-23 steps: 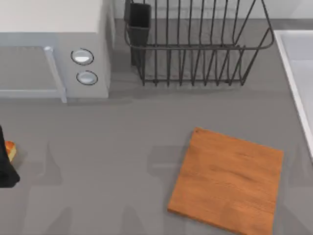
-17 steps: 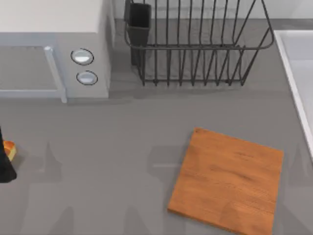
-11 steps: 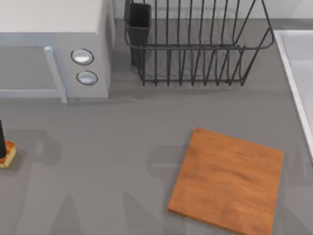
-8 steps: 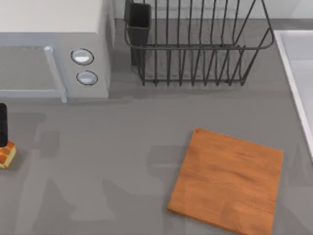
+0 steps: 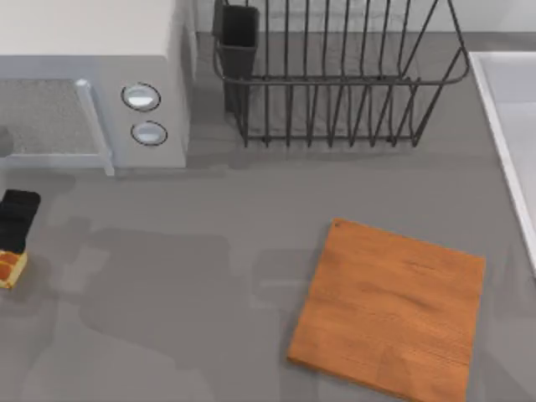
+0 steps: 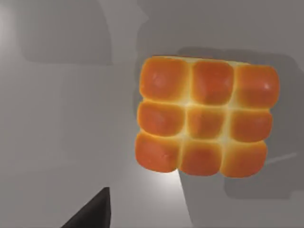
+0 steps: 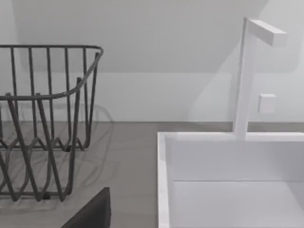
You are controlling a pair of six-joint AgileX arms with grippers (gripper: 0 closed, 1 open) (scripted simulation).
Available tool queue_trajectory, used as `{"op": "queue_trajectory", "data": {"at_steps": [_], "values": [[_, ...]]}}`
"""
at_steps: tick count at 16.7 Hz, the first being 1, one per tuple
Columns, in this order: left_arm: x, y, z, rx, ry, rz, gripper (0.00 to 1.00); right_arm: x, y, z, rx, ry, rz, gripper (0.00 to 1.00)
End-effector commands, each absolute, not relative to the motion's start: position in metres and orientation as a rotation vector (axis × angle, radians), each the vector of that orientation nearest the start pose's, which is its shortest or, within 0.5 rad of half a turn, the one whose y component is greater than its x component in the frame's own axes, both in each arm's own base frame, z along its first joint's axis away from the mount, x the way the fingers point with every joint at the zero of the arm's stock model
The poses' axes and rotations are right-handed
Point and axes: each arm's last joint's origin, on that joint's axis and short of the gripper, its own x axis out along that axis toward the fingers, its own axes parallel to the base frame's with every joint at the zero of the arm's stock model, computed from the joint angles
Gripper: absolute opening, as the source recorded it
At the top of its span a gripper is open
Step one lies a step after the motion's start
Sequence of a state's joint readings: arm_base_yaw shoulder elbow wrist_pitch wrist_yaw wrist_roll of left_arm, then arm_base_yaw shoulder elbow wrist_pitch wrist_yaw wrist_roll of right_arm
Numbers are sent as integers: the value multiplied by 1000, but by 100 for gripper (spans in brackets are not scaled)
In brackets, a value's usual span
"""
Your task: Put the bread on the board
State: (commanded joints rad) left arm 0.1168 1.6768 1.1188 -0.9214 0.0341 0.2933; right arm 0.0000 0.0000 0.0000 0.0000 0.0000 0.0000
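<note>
The bread (image 5: 10, 270) lies on the grey table at the far left edge of the top view, cut off by the frame. It is a small golden-brown loaf with a grid of glossy bumps, and the left wrist view looks straight down on the bread (image 6: 206, 122). My left gripper (image 5: 17, 216) hovers just behind it, open and holding nothing, with one dark finger (image 6: 90, 213) off to the loaf's side. The board (image 5: 389, 306), orange-brown wood, lies flat at the front right, far from the bread. One finger (image 7: 90, 211) of my right gripper shows in the right wrist view.
A white microwave (image 5: 92, 84) stands at the back left, close behind the bread. A dark wire dish rack (image 5: 335, 75) fills the back middle. A white sink (image 5: 511, 126) runs along the right edge, and its faucet (image 7: 247, 76) rises behind the basin.
My left gripper has moved off the bread toward the microwave, uncovering the loaf. The bread still sits in the same place at the left edge. The board has not moved.
</note>
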Motion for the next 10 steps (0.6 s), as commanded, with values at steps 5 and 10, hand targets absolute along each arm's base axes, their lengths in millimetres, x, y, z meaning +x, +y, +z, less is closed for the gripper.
{"op": "queue_trajectory", "data": {"at_steps": [5, 10], "values": [[328, 38, 172, 204, 1563, -204, 100, 106, -1, 160, 0, 0, 0, 100], [327, 39, 172, 201, 1561, -202, 100, 106, -1, 160, 0, 0, 0, 100]]}}
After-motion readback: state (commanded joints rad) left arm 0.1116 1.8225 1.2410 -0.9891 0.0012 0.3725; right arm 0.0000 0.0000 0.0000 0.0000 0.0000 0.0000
